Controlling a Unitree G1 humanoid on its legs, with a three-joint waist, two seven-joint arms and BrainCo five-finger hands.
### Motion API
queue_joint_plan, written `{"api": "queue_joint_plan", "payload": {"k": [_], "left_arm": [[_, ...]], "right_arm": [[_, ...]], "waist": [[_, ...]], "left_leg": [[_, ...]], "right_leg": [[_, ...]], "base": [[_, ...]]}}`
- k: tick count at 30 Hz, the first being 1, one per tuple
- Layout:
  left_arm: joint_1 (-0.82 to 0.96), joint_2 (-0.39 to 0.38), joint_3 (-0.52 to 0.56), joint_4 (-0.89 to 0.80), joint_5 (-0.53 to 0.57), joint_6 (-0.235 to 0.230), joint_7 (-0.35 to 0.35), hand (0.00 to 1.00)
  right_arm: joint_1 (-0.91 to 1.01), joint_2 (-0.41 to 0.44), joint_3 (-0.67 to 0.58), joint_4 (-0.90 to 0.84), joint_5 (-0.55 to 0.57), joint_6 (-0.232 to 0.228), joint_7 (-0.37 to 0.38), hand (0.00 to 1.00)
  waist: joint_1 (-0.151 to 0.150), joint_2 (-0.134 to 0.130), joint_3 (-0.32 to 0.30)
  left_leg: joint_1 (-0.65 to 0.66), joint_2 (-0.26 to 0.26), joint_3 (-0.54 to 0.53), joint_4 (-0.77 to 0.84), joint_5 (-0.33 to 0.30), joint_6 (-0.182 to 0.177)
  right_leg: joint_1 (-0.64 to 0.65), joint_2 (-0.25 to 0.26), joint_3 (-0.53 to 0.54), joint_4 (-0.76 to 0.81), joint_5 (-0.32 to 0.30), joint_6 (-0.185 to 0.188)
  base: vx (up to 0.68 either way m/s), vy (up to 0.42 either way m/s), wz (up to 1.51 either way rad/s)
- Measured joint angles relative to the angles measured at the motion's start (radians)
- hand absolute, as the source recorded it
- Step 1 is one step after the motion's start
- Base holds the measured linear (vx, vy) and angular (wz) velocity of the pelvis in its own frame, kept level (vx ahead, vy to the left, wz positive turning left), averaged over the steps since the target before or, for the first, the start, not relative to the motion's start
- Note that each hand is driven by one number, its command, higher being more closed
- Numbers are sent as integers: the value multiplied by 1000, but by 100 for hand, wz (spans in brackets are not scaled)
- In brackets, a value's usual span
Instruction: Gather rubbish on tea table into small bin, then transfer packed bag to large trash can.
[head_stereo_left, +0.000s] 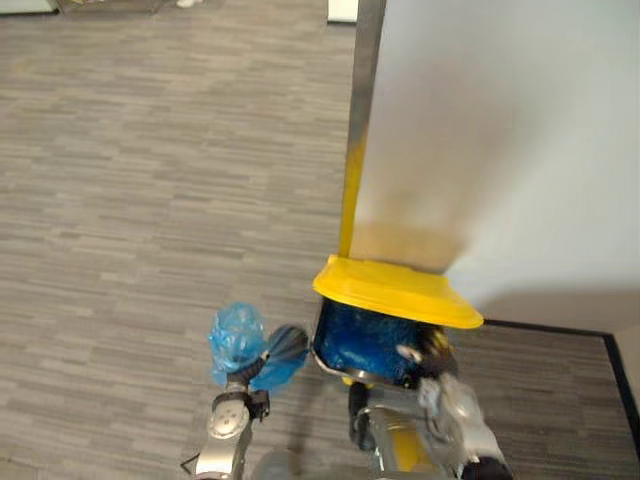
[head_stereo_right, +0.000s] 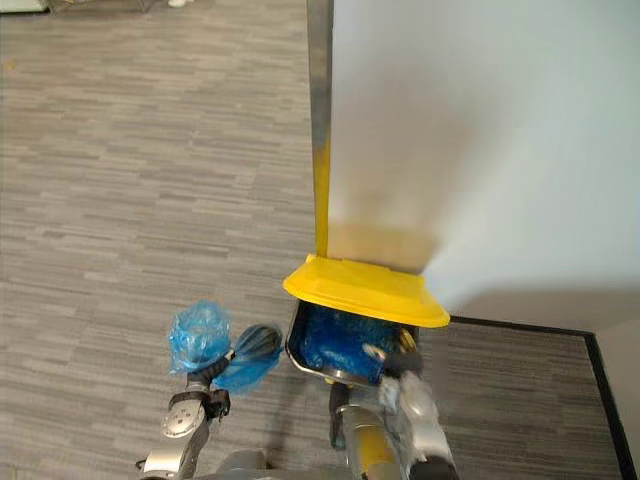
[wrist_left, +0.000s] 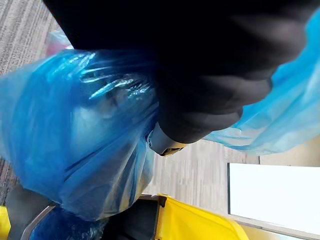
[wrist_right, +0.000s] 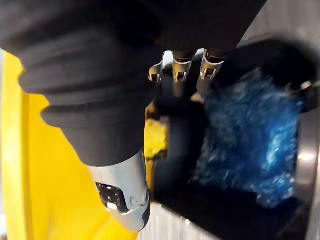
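The left robot hand (head_stereo_left: 286, 346) is clenched on the packed blue bag (head_stereo_left: 236, 337), held above the floor just beside the large trash can (head_stereo_left: 372, 379) (yellow lid (head_stereo_left: 395, 291) raised, blue liner (wrist_right: 250, 135) inside). The right robot hand (head_stereo_left: 437, 365) is at its rim; grip unclear.

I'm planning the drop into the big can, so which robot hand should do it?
Left. The left robot hand grips the blue bag just beside the open trash can; the right robot hand is at its rim, under the raised yellow lid.
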Motion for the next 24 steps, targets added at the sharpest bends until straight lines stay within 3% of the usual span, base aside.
{"api": "queue_joint_plan", "payload": {"k": [3, 7, 13, 18, 24], "left_arm": [[-12, 2, 0, -2, -3, -3, 1, 100], [-35, 8, -3, -11, -11, -17, 1, 100], [-45, 77, -55, -137, -33, -32, -3, 100], [-156, 157, -134, -201, -62, -62, -32, 100], [-298, 177, -285, -300, -106, -83, -69, 100]], "right_arm": [[-137, -18, 31, 0, -16, -7, 0, 0], [-295, -141, 38, 2, -22, -14, -21, 0], [-468, -308, 61, 46, -8, -17, -40, 0], [-565, -456, 177, 85, 52, -18, 38, 0], [-636, -517, 259, 88, 59, -22, 108, 0]], "waist": [[5, 2, 27], [23, 5, 72], [-3, 6, 135], [-9, 8, 177], [-42, 9, 218]], "left_leg": [[-5, -1, -11, -42, 35, -20], [-25, -1, -19, -44, 41, -23], [-89, -3, -78, 12, 39, -23], [-124, -2, -98, 53, 32, -27], [-143, -5, -89, 92, 26, -23]], "right_leg": [[-15, -3, -9, -4, 0, 0], [-34, 3, -12, -4, 2, -3], [-50, -9, -45, -7, 10, 2], [-49, -6, -61, -30, 23, -14], [-43, -2, -52, -73, 60, 1]], "base": [[61, -74, 14], [10, -10, 1], [-26, -12, 18], [-75, -17, 8], [-75, 15, -6]]}}
